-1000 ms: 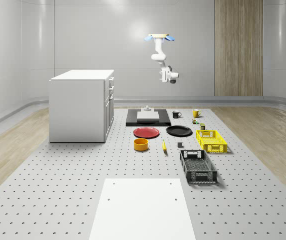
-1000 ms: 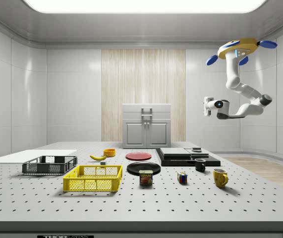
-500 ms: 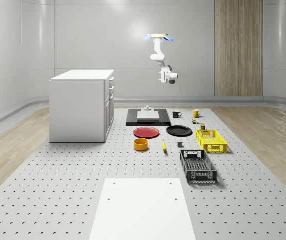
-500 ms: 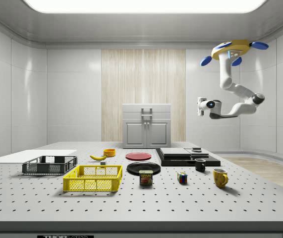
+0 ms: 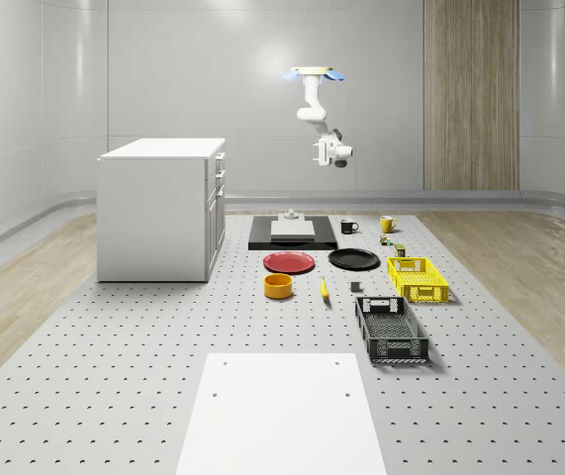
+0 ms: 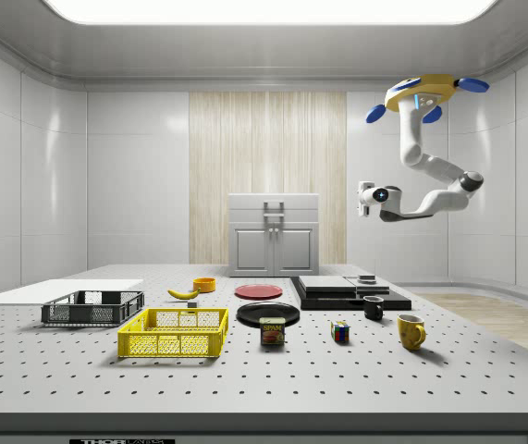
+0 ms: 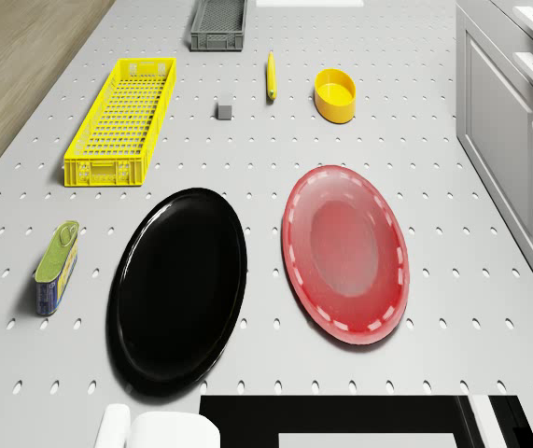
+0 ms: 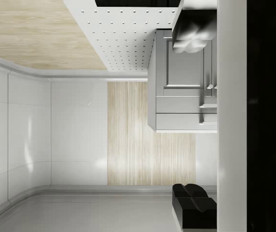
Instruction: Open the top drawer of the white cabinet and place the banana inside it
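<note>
High up, drone hovers beyond black slab, pincer facing cabinet.

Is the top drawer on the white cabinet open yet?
No, shut. In the side view the top drawer sits flush with the white cabinet front.

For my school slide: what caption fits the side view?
Drone hovers high to the right of the closed white cabinet; banana waits on the table.

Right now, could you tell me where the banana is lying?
The banana lies on the perforated table, in the whole-scene view just right of the orange bowl and left of the small dark block, in front of the red plate.
</note>
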Robot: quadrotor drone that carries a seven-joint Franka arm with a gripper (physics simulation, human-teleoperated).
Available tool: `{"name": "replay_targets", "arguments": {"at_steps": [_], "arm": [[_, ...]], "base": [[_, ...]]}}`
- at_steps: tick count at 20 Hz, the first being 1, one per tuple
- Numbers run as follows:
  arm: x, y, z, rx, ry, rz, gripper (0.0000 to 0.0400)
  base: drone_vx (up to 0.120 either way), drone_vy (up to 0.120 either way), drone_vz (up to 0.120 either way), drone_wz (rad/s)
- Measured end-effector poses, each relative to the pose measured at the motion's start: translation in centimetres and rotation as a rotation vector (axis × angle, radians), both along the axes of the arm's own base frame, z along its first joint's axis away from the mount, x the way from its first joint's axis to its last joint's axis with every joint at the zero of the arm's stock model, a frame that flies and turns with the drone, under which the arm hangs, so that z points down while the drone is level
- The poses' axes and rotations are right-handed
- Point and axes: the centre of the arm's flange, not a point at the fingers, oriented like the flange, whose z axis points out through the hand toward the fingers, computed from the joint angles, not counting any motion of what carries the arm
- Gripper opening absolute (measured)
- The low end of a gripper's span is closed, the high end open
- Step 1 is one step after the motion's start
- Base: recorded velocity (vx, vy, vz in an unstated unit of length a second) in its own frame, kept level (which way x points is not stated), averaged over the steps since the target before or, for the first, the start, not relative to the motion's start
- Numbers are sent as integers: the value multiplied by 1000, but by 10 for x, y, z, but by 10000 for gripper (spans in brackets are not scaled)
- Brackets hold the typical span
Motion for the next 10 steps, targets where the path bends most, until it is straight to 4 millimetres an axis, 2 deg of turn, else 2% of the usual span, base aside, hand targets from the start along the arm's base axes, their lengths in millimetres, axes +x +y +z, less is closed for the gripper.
{"name": "replay_targets", "arguments": {"at_steps": [10], "arm": [[0,0,0,0,0,0,400]], "base": [[120,0,0,0]]}}
